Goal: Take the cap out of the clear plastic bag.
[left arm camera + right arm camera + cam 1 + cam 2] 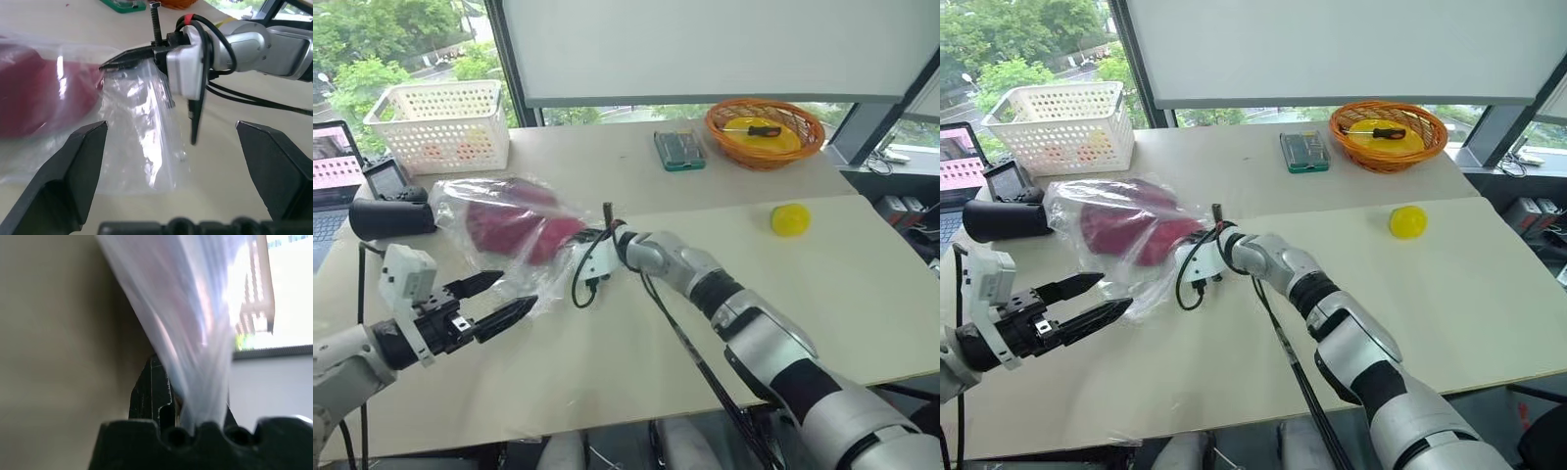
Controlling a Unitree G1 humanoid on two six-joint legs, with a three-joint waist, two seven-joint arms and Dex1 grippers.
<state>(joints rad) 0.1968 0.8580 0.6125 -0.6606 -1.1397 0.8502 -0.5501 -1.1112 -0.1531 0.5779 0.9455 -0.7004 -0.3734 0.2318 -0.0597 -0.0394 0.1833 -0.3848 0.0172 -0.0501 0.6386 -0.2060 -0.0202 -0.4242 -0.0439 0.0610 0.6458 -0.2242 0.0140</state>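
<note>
The clear plastic bag (460, 201) lies crinkled on the left part of the table. The dark red cap (514, 230) is inside it. My right gripper (582, 237) is shut on the bag's edge nearest the table's middle and holds that film (142, 132) lifted a little. The right wrist view shows the pinched plastic (195, 333) rising from between the fingers. My left gripper (514, 292) hovers open in front of the bag, its fingers (73, 171) spread wide and holding nothing, pointing at the raised film.
A white perforated basket (440, 122) stands at the back left, with a black cylinder (391, 217) and a laptop (333, 171) near it. At the back are a green box (678, 149) and an orange basket (766, 132). A yellow ball (790, 219) lies to the right.
</note>
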